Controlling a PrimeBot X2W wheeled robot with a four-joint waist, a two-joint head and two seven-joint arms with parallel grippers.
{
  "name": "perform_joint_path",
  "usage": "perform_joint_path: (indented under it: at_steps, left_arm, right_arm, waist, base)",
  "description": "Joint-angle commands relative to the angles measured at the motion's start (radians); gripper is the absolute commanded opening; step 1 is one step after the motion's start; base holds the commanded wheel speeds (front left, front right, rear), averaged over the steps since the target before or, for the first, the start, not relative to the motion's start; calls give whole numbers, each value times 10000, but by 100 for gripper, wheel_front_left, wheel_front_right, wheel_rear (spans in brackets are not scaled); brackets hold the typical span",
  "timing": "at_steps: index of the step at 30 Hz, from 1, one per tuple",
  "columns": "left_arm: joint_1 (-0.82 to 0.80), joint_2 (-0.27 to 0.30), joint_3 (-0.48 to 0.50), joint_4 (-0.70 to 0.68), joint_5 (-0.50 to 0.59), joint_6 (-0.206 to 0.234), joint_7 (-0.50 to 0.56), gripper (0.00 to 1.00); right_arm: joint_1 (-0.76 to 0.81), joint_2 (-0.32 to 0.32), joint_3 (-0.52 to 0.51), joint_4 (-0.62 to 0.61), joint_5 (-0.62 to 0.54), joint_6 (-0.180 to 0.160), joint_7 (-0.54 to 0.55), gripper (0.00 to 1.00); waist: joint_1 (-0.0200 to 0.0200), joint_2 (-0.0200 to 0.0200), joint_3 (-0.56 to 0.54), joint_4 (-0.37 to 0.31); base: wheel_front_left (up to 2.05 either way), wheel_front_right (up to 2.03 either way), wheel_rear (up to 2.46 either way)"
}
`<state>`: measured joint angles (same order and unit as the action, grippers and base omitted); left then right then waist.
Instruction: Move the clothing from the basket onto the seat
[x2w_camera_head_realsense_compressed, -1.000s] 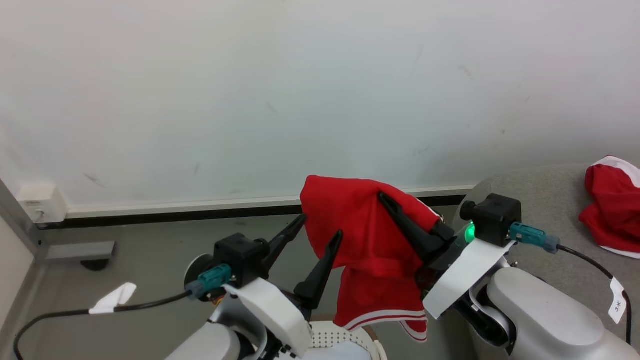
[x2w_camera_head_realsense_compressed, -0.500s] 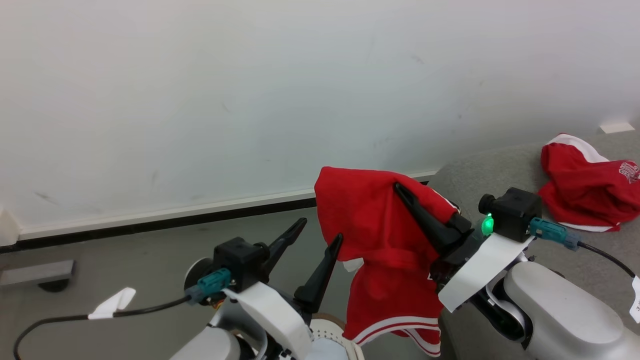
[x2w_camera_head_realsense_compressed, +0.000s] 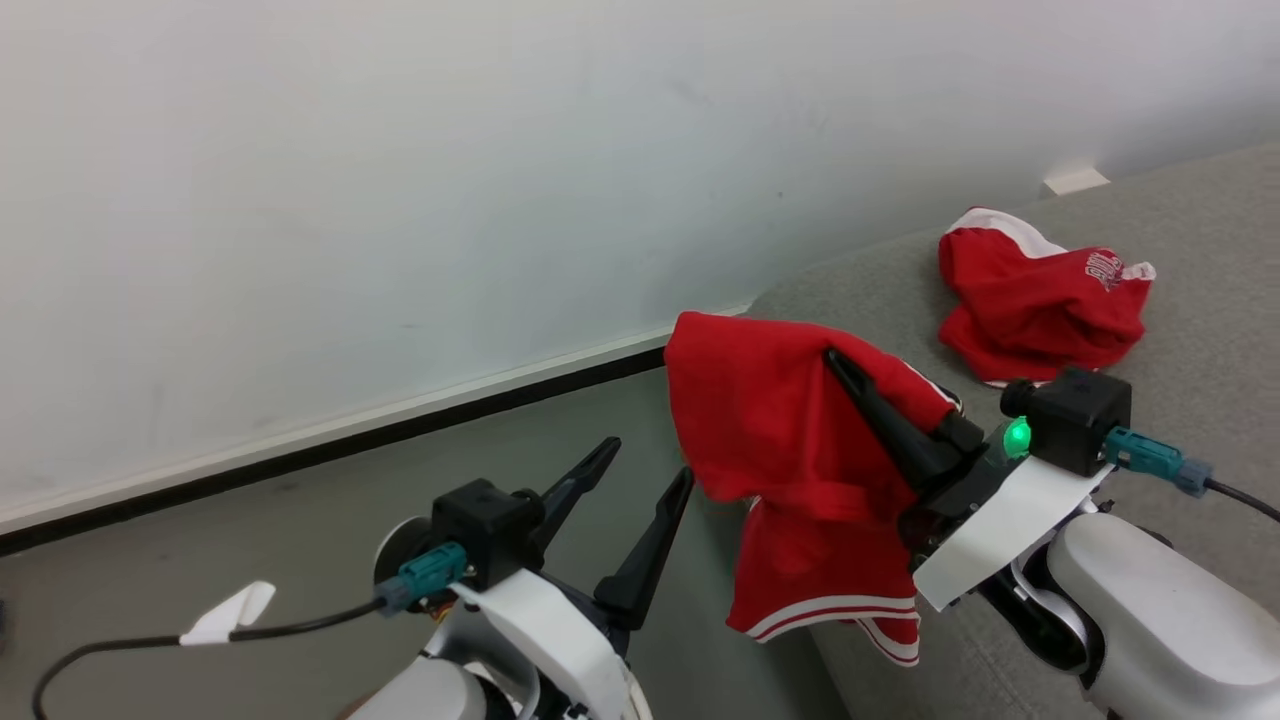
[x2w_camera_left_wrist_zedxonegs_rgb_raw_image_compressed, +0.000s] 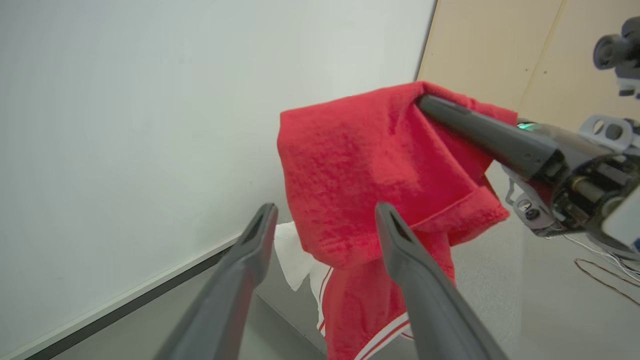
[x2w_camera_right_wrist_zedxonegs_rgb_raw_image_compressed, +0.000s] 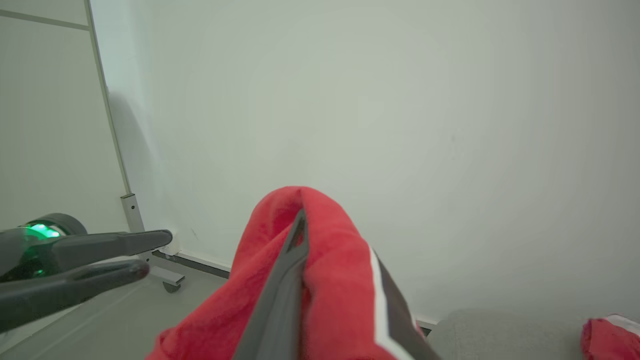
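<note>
- Clothing (x2w_camera_head_realsense_compressed: 790, 440): soft red garment hanging limp from the right jaws, clamped on a bunched fold, at the seat (x2w_camera_head_realsense_compressed: 1200, 230) edge; second garment (x2w_camera_head_realsense_compressed: 1030, 300) lies on the seat.
- Left jaws apart, empty.
- Likely light and floppy; grip a thick fold.

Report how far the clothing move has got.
Done: one red garment lies on the grey seat. In hand: the right gripper is shut on a second red garment, hanging at the seat's edge; the left gripper is open. Left: set it on the seat.
</note>
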<state>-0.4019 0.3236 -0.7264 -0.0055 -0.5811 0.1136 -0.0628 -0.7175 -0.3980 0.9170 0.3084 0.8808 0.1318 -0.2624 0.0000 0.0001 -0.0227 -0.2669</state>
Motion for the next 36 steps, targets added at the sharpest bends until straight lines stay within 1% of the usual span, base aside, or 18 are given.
perform_joint_path:
  at_steps: [1,11,19,21,24,29,30,34,36]
  left_arm:
    - [-23,-8,-5,-22,18,-18,-27,100]
    - [-61,-93,-245,-84,115,-30,23,100]
    - [-132,-88,-396,-209,202,6,77,100]
    - [-177,-63,-434,-255,230,-18,134,100]
    - [-287,-30,-493,-374,255,-76,222,100]
    - [-827,120,-542,-714,481,-223,487,100]
    - [-827,120,-542,-714,481,-223,487,100]
    - [-1450,292,-438,-994,583,-373,667,100]
    - [-1757,369,-385,-1126,656,-483,723,100]
  right_arm:
    - [53,-83,-107,-86,-22,-23,-34,0]
    - [309,-484,-574,-436,-221,-23,-34,0]
    - [583,-631,-916,-703,-306,-23,-34,0]
    - [658,-576,-1120,-788,-132,-23,-34,0]
    - [572,-703,-1362,-766,-178,-23,-34,0]
    - [-21,-950,-2116,-752,-83,-23,-34,0]
    - [-21,-950,-2116,-752,-83,-23,-34,0]
    - [-809,-1318,-2994,-825,44,-23,-34,0]
    - [-1281,-1602,-3556,-787,71,-23,-23,0]
  waist:
    - [0,-1,107,-406]
    - [0,-1,254,-1440]
    - [0,-1,472,-1694]
    - [0,-1,610,-1672]
    - [0,-1,936,-1555]
    - [0,-1,2149,-1054]
    - [0,-1,2149,-1054]
    - [0,-1,3399,-515]
    - [0,-1,4020,-259]
  base:
    - [0,0,0]
    - [0,0,0]
    - [0,0,0]
    - [0,0,0]
    - [0,0,0]
    - [0,0,0]
    - [0,0,0]
    - [0,0,0]
    - [0,0,0]
